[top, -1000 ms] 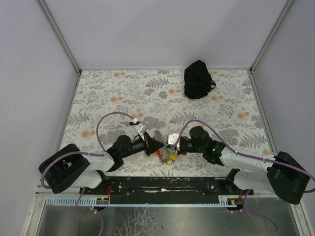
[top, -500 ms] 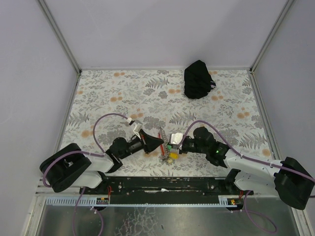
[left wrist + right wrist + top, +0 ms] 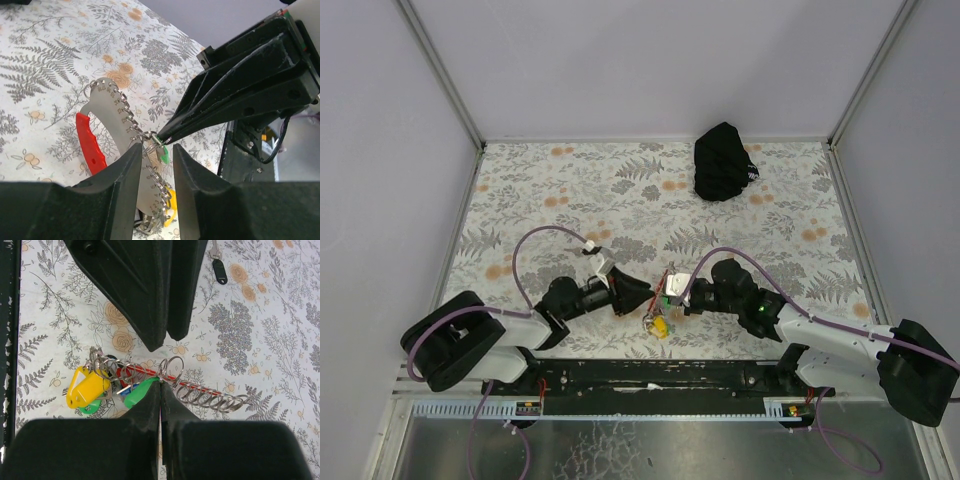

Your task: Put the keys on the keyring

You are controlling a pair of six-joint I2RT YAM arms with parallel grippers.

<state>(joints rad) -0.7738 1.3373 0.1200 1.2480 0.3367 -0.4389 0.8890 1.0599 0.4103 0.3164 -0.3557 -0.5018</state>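
2 grippers meet at the keyring [image 3: 112, 117], which lies midway along the near edge of the tabletop [image 3: 570, 190]. The right gripper [image 3: 161, 385] has its jaws clamped on the green key [image 3: 140, 392]. The left gripper [image 3: 153, 150] holds its jaws slightly apart beside it. We'd have the left steady the keyring first, then thread slowly.

My jaws are matte black, and the bench [image 3: 520, 190] under them is white, printed with grey ferns and pale orange blooms. The keyring [image 3: 107, 114] has a red strap [image 3: 90, 145], a silvery chain [image 3: 125, 107] and a yellow tag [image 3: 87, 386]; the green key [image 3: 141, 392] is bright, the blue key [image 3: 126, 388] only a speck. The small oblong piece [image 3: 219, 271] and the crumpled bundle [image 3: 723, 162] are black, and my cables [image 3: 552, 231] are lilac.
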